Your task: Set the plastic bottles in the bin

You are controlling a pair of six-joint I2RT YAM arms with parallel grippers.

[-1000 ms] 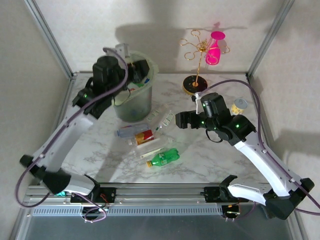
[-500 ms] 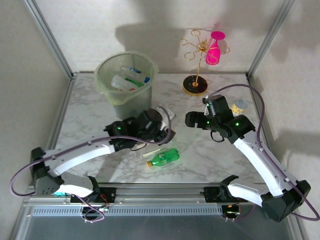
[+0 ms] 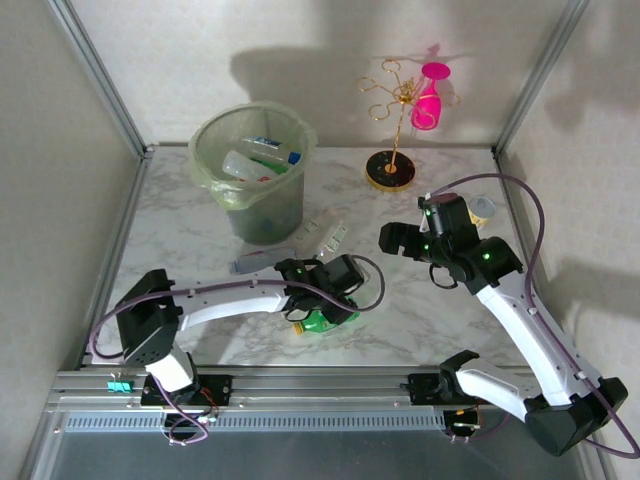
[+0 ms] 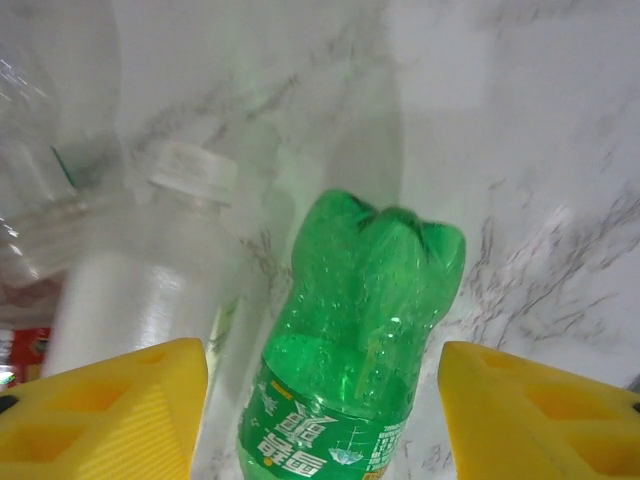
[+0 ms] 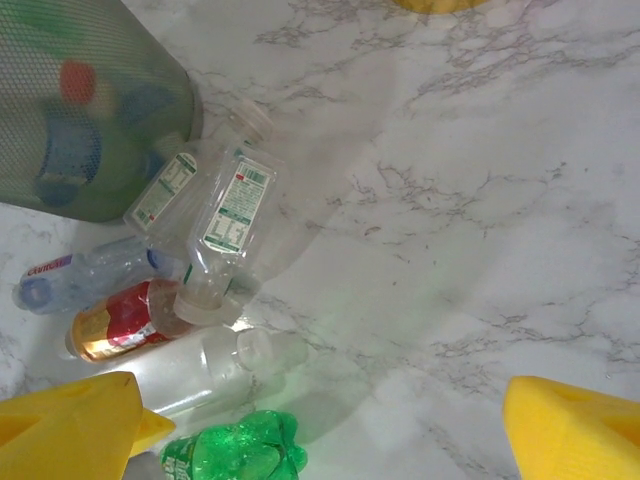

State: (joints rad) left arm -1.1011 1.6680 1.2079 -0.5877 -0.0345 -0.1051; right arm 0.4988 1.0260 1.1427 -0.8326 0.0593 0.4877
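Straddling the green ribbed plastic bottle (image 4: 362, 320) with your left gripper (image 4: 322, 392) spread | next: pinch it, carry to the round pale-green translucent bin (image 3: 208, 172) | right gripper (image 3: 392, 238) spread too

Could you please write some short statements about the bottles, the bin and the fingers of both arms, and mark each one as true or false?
1. The green bottle lies on the marble table between the left fingers. True.
2. The bin is empty. False: several bottles lie inside it.
3. The right fingers grip a clear bottle. False: they are open, with nothing between them.
4. The pink goblet is on the gold wire stand. True.
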